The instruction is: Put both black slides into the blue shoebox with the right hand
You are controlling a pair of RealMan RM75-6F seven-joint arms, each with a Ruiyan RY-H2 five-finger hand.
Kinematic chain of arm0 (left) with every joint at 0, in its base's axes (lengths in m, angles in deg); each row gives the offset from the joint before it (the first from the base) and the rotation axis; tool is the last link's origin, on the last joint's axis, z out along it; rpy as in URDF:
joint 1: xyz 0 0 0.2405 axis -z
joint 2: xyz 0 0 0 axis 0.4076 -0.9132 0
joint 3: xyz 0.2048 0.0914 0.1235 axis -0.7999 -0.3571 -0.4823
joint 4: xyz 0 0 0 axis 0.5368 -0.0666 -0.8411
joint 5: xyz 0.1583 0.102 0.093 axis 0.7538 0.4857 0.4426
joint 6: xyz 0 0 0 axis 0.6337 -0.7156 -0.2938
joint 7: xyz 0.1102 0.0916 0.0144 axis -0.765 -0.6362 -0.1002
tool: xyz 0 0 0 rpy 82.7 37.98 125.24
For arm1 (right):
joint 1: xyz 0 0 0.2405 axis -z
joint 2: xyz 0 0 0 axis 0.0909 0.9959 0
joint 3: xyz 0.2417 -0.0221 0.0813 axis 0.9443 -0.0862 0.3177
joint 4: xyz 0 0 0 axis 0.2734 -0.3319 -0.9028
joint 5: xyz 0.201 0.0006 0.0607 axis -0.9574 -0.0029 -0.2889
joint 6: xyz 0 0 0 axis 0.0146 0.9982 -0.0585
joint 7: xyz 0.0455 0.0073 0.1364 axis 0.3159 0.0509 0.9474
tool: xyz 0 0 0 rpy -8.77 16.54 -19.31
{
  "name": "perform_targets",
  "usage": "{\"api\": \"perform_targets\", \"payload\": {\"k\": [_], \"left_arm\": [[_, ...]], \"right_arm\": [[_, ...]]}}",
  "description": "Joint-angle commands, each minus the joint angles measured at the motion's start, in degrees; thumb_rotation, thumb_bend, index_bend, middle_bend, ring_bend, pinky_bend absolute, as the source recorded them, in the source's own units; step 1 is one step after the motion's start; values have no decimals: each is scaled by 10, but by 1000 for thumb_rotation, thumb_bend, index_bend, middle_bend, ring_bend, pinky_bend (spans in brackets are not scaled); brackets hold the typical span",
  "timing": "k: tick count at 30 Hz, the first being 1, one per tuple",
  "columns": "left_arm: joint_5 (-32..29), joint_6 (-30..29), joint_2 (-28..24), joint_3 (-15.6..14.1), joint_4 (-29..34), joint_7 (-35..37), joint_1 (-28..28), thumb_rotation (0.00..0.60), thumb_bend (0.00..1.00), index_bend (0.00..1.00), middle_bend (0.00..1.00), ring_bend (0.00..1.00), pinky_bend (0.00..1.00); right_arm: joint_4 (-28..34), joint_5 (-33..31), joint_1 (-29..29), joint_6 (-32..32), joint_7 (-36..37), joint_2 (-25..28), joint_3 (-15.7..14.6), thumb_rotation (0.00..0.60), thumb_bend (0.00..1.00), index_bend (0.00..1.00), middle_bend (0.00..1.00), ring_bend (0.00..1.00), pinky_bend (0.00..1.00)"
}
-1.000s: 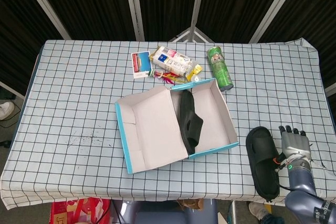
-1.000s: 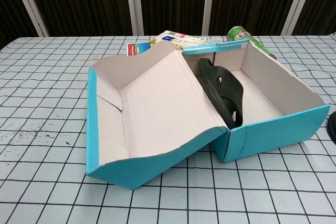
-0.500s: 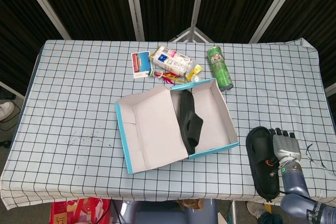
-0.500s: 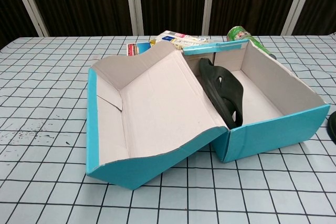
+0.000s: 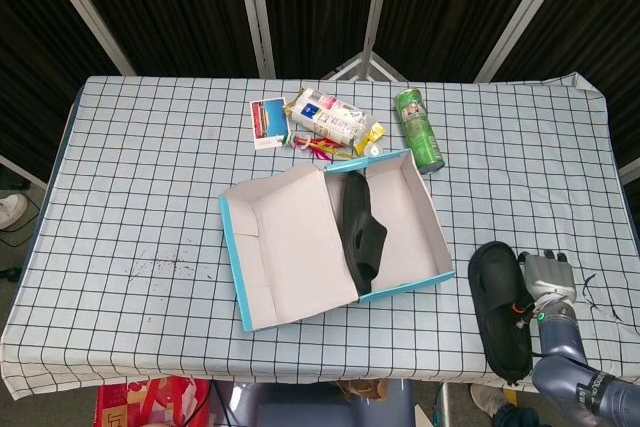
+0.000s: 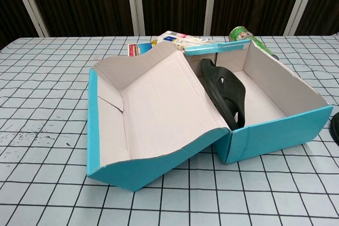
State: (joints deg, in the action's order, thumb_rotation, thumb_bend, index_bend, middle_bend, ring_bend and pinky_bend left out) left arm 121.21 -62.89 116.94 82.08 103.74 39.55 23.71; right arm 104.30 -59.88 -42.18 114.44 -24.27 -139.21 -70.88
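While one black slide (image 5: 363,230) leans on edge inside the open blue shoebox (image 5: 425,282), second black slide (image 5: 500,307) flat on the checked cloth right of the box, right hand (image 5: 545,282) just beside that slide's right edge, grip unclear, green can (image 5: 419,129) behind the box.

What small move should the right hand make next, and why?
Probably close its fingers on the slide on the table and lift it. The right hand sits right beside that slide's right edge, apparently not gripping yet, while the other slide already stands inside the blue shoebox, which is open.
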Motion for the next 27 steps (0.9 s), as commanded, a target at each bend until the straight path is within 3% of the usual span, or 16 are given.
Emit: {"api": "perform_targets", "payload": {"k": [1,9,17,20,27], "left_arm": [[1,0,0,0,1,-1,0,600,373,101,5,0,92],[3,-4,-2,-1,2,4,-2,600,373,104,5,0,92],[5,-3,-4,-1,0,15,-4,600,373,106,5,0,92],[6,-3,-4,-1,0,14,-3,600,373,106,5,0,92],[4,-3,-3,-1,0,12,-3,600,374,108,5,0,92]], "right_arm": [[13,16,5,9,15,14,6,600,175,418,405,164,0],[58,48,12,14,50,63,20,600,175,568,518,246,0],[96,39,10,1,69,116,30,600,176,590,518,246,0],[99,19,2,-16,62,125,25,600,175,532,447,196,0],[95,-24,-24,-58,24,136,-5,600,175,210,156,38,0]]}}
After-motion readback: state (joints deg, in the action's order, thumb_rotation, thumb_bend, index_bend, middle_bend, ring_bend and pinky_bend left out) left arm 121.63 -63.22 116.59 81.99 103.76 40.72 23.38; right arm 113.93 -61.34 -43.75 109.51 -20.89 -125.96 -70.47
